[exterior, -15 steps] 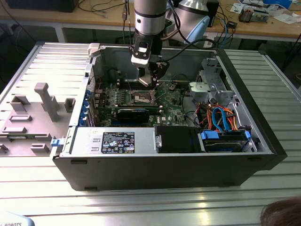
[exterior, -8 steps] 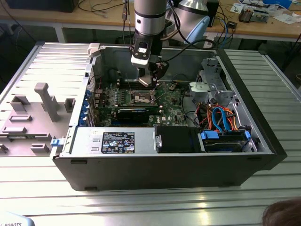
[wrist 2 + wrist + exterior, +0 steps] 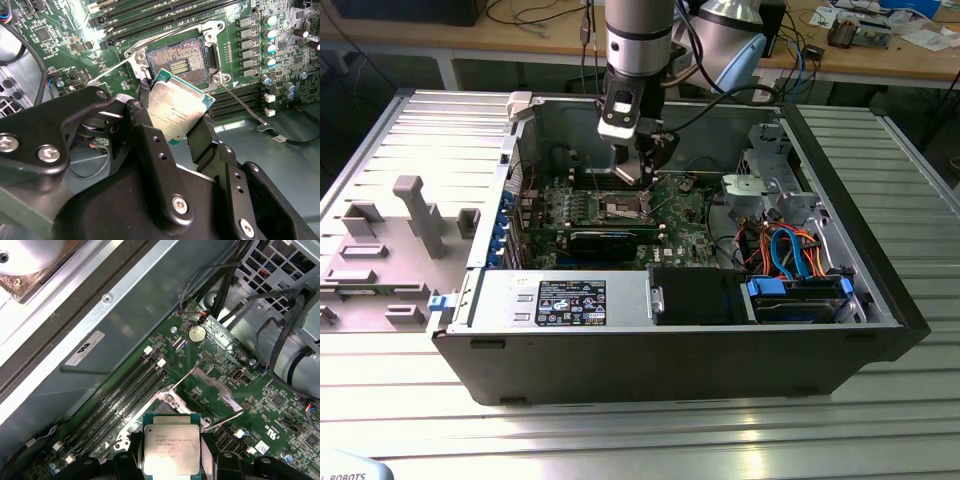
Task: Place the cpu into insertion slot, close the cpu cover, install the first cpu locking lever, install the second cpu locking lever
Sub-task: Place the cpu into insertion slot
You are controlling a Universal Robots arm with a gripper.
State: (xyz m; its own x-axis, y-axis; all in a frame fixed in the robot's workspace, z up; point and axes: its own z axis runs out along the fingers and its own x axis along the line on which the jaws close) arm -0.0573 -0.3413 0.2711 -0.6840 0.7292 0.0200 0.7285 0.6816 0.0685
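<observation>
The cpu (image 3: 176, 111) is sitting pinched by its edges between the two black fingers (image 3: 199, 136), metal top facing the wrist cameras, tilted, hanging in air. The gripper (image 3: 642, 165) is clamping it, jaws closed down to chip width. The insertion slot (image 3: 181, 60) is lying just beyond the fingertips, uncovered, contacts showing, not touching the chip. The cpu cover (image 3: 212, 390) is standing swung open past the slot. Two thin locking levers (image 3: 239, 99) are sticking out unlatched on either side of the socket. Long black memory slots (image 3: 125, 390) are running beside it on the green motherboard (image 3: 685, 215). The arm is reaching down into the open computer case (image 3: 670, 350).
</observation>
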